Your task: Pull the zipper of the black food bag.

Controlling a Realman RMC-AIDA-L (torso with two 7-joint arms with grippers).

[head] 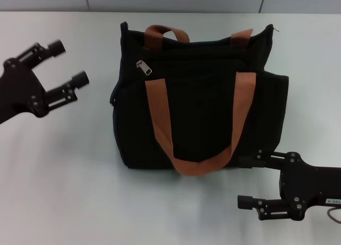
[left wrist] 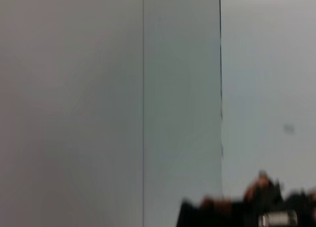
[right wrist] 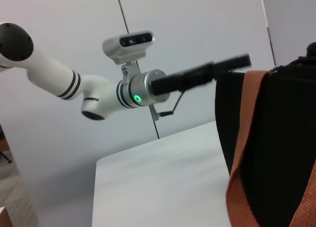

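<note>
A: Where is the small silver metal zipper (head: 143, 67)?

B: At the left end of the zip line, high on the front of the large boxy black fabric food bag (head: 200, 101) with orange-brown webbing handles. Nothing touches it.

A: And the bag?

B: Upright on the pale grey desk (head: 64, 176), toward the far edge, about midway across.

A: The tools?

B: The left tool (head: 69, 64) hovers near the desk's left edge, fingers spread, well apart from the bag. The right tool (head: 246, 181) is by the near right corner, fingers parted, upper finger just beside the bag's base, gripping nothing.
</note>
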